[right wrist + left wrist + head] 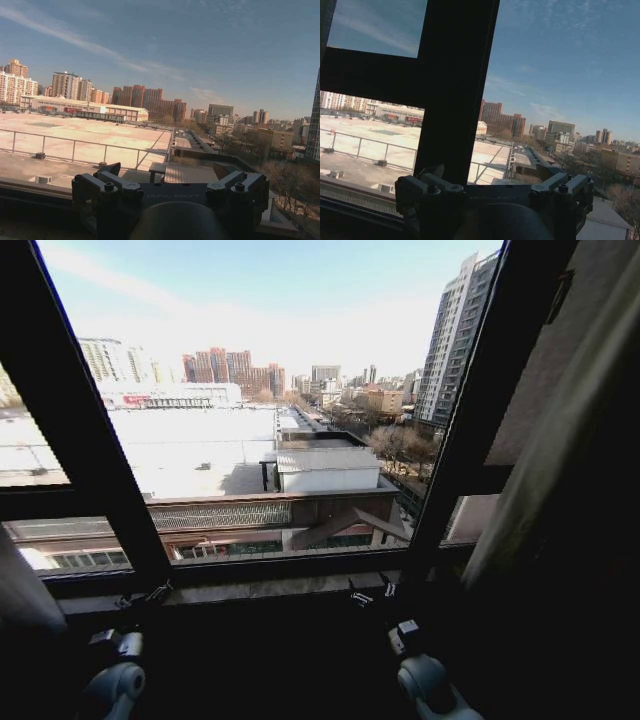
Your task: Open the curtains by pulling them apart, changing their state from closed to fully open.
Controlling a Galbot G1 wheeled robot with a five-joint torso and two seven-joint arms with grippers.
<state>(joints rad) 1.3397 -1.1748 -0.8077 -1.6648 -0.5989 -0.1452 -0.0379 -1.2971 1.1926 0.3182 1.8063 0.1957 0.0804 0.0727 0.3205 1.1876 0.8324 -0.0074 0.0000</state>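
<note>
We see our left jaws and right jaws spread open, holding nothing, low by the window sill. The curtains hang pulled apart, well off to each outer side of our jaws. The window frame stands just ahead.

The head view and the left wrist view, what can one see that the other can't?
Head view alone: the curtains bunched at the window's right side, another bit low on the left, and the right claw by the sill. Left wrist view alone: a close look at the left claw's fingers, spread open. Both share the dark window frame, the city outside, and the left claw.
</note>
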